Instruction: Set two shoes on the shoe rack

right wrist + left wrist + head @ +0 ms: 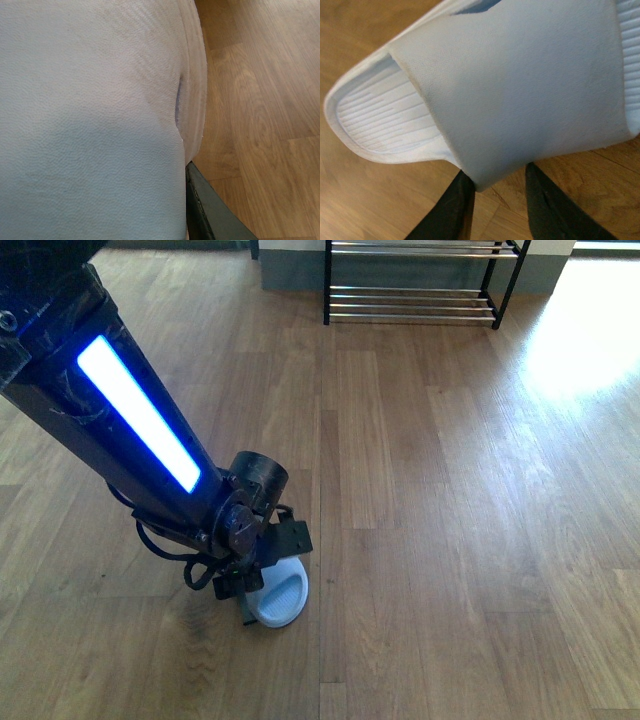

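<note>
Open wood floor runs from the slide to the rack at the far wall. The left arm slants across the slide's far-left side and blocks that approach, while its right and near sides stay free. The right wrist view shows a slide crowding a finger, with only a strip of floor beside it.

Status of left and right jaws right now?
Left gripper: open, jaws straddling the strap edge of a white ribbed slide sandal.
Right gripper: closed on a second white textured slide sandal, which fills its view.
</note>
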### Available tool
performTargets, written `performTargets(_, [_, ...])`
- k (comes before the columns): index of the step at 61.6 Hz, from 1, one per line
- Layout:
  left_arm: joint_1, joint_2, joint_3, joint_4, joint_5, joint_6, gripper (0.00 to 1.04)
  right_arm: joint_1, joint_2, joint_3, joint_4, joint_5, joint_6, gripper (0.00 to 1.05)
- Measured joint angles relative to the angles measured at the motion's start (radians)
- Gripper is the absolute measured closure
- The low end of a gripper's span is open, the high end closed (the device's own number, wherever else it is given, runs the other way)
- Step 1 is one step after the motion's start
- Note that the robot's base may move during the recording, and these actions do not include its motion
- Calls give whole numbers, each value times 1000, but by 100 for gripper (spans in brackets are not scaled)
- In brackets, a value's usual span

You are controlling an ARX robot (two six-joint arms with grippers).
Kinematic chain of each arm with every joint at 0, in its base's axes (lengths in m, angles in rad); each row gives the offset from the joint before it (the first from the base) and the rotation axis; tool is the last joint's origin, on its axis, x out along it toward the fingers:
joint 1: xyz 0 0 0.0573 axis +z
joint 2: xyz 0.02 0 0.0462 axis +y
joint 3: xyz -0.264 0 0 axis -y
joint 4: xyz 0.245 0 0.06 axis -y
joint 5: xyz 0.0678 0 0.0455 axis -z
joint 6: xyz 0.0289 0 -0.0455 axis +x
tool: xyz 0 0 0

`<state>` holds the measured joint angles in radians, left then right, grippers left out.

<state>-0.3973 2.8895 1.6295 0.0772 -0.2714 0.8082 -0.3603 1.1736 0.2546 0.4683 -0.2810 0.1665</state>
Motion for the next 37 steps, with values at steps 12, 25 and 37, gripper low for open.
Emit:
performTargets(12, [2,-64,-84,17,-53,-326,103,0,0,0,0,0,0,101])
performTargets(25, [40,-103,-170,69,-107,-566,103,0,0,0,0,0,0,101])
performTargets(37, [55,-108,-192,90,-94,-749,103,0,0,0,0,0,0,101])
